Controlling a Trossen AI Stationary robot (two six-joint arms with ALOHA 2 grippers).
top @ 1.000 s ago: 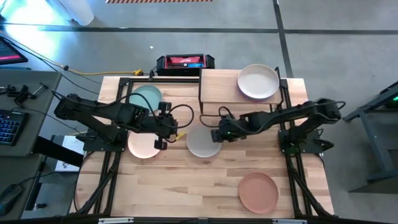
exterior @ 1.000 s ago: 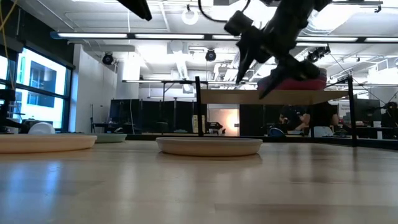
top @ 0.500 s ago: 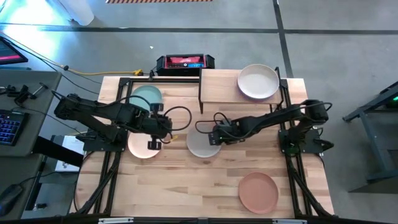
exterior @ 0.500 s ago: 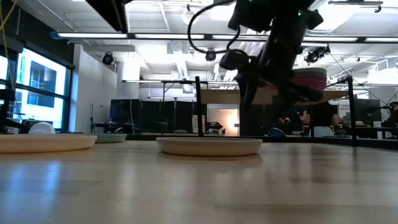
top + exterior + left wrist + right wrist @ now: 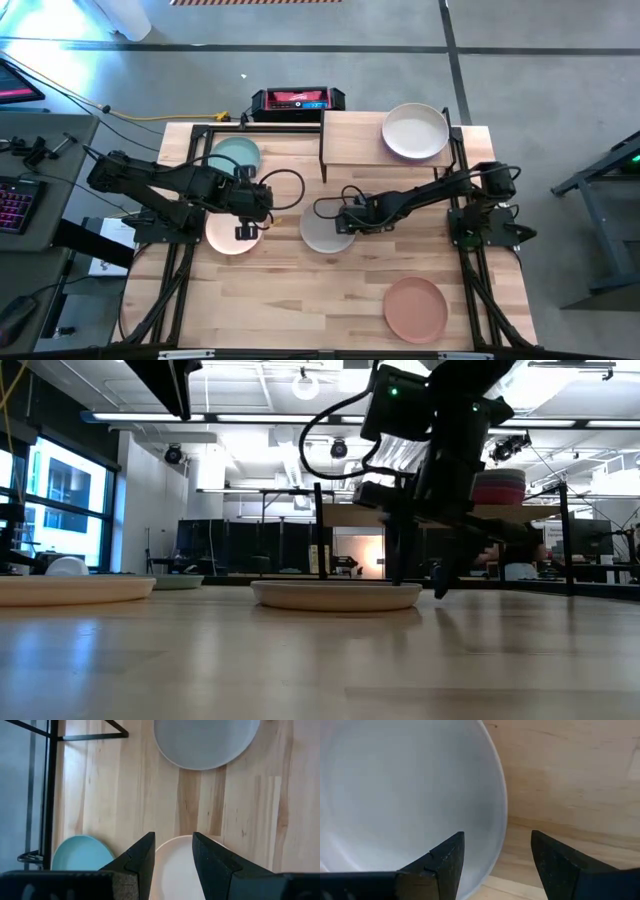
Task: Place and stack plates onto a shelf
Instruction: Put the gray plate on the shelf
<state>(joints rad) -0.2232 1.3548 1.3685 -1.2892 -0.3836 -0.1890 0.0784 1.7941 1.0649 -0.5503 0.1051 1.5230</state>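
Hovering my right jaws (image 5: 338,216) part open and empty over the grey plate's (image 5: 324,231) rim, mid-desk. A stack of plates, a cream-white one on top, already sits on the shelf (image 5: 350,140); I judge the job well under way. Teal plate (image 5: 235,156), peach-pink plate (image 5: 228,236) and terracotta plate (image 5: 415,309) lie on the desk (image 5: 300,300). My left jaws (image 5: 243,230), open and empty, hang above the peach-pink one.
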